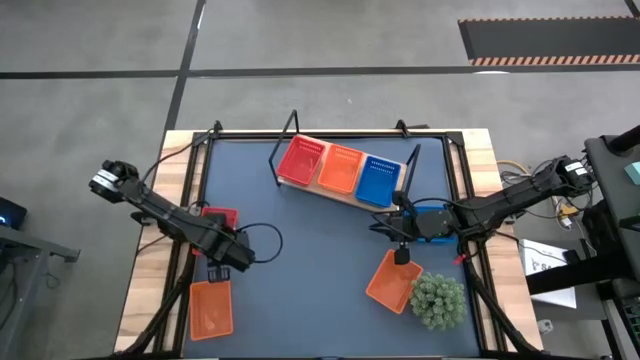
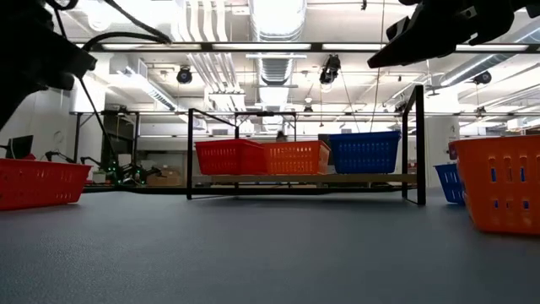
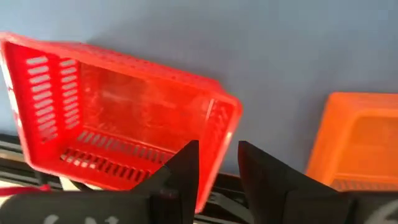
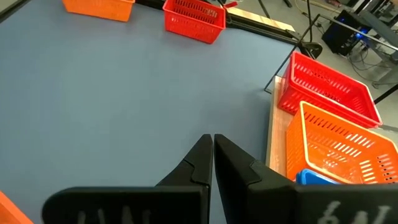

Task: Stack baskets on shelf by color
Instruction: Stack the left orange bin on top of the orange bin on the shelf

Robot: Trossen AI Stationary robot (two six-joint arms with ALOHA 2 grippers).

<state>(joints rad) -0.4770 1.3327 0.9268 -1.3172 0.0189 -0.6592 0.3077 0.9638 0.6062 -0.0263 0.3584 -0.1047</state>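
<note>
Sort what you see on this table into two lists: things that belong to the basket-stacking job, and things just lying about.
Job: shelf; on it a red basket, orange basket, blue basket; loose red basket; loose orange baskets; loose blue basket.

Lying about: plant.

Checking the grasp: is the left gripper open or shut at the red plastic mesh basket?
Open. The left gripper has a gap between its dark fingers, in the air near the red plastic mesh basket's rim.

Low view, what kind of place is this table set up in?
Probably a robotics lab or workshop: exposed ceiling ducts and strip lights overhead, equipment benches behind the shelf, and a bare concrete floor with taped lines around the table.
</note>
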